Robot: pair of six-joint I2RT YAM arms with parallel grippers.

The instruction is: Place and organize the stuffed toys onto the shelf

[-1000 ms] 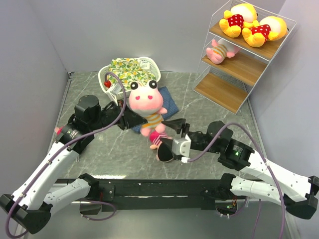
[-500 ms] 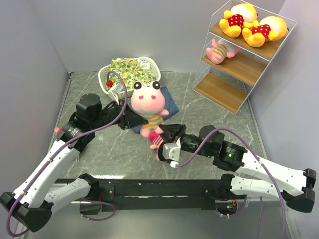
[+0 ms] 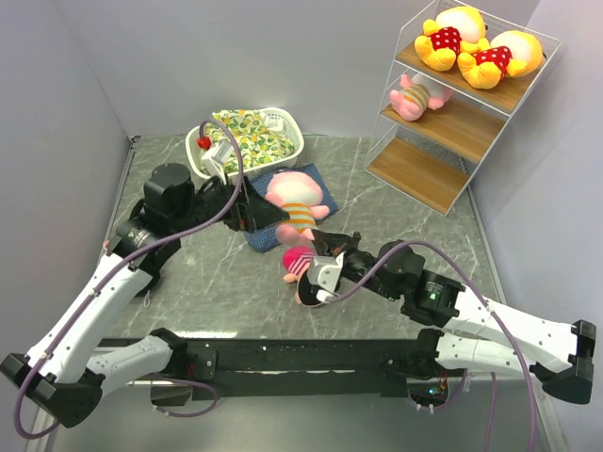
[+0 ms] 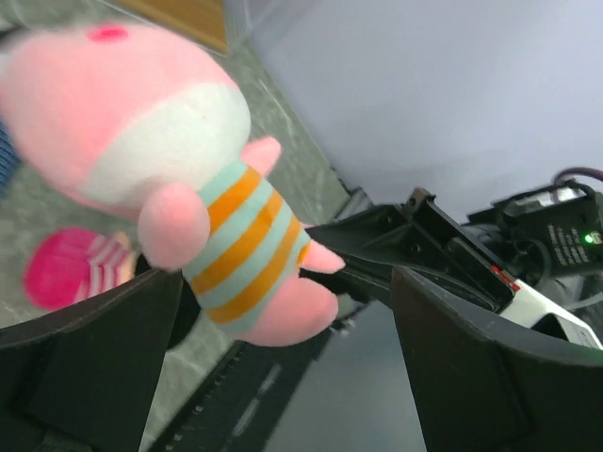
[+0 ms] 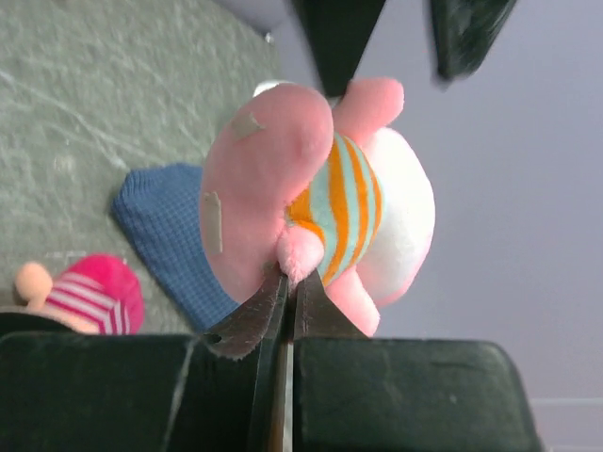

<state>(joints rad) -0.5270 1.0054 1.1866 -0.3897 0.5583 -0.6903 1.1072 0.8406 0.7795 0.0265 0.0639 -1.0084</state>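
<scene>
A pink striped piglet (image 3: 294, 201) hangs low over the blue cloth, between both arms. My right gripper (image 3: 330, 245) is shut on one of its small pink feet; in the right wrist view the jaws (image 5: 290, 278) pinch that foot under the piglet (image 5: 320, 188). My left gripper (image 3: 273, 215) stands open, its wide fingers either side of the piglet's bottom (image 4: 245, 235) without touching. A pink-hatted doll (image 3: 300, 264) lies on the table below. The shelf (image 3: 419, 174) at back right holds two yellow bears (image 3: 452, 38) (image 3: 499, 56) on top and another piglet (image 3: 419, 94) on the middle board.
A white basket (image 3: 292, 137) with a yellow-green floral cloth (image 3: 247, 137) stands at the back, left of centre. A blue folded cloth (image 3: 325, 196) lies under the piglet. Grey walls close in on both sides. The shelf's lowest board is bare.
My left gripper has opened and let go of the piglet. My right gripper has closed on the piglet's foot. The piglet has sunk lower and turned its face away.
</scene>
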